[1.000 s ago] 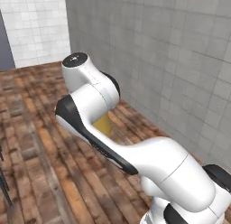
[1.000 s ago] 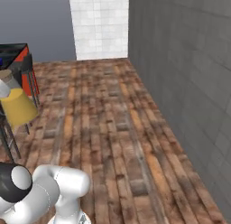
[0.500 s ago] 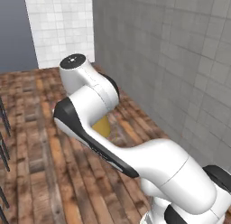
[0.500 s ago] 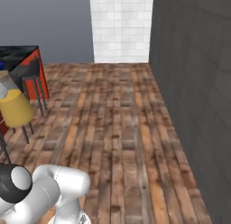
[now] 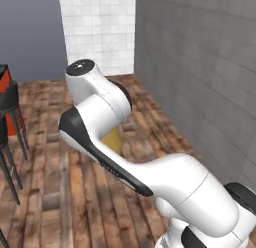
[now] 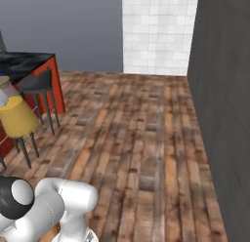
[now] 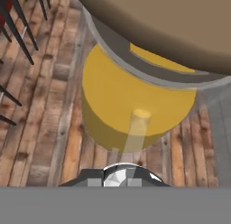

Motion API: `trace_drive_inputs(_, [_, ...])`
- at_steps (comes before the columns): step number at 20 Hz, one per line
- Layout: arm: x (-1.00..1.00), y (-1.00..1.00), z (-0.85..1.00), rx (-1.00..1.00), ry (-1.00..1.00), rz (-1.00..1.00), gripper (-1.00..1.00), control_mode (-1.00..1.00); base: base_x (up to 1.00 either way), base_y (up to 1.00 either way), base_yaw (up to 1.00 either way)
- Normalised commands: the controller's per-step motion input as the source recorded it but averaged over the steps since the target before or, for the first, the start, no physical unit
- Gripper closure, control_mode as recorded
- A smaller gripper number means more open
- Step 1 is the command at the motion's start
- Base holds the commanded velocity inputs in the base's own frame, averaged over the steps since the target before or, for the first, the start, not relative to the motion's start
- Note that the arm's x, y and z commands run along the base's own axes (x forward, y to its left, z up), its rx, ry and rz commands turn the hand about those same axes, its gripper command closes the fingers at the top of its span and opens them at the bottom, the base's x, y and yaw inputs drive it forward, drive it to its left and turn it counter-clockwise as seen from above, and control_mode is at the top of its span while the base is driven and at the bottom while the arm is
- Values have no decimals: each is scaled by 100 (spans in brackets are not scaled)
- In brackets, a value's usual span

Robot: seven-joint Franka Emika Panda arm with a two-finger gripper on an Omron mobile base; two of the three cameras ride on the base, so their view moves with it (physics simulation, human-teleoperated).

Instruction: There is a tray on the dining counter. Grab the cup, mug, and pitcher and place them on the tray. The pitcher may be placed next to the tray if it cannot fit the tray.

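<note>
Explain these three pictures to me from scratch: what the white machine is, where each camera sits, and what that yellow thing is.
The white machine is a robot arm on a base that drives around a rendered kitchen. Two cameras ride on that base, behind the arm to its left and right, looking forward over a wooden plank floor. The third camera sits on the hand itself, looking along the gripper. The yellow thing is the pitcher, seen close up from the hand and hanging in the air in the right base view, so the shut gripper appears to be carrying it. At left in the right base view are dark stools beside the black dining counter with its red base.
</note>
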Motion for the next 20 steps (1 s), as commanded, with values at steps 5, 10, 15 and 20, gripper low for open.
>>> trace_drive_inputs(5, [0,0,0,0,0,0,100,100,100,-42,46])
trace_drive_inputs(10, [0,0,0,0,0,0,100,100,100,-38,55])
trace_drive_inputs(15, [0,0,0,0,0,0,100,100,100,-33,53])
trace_drive_inputs(20, [0,0,0,0,0,0,100,100,100,-35,52])
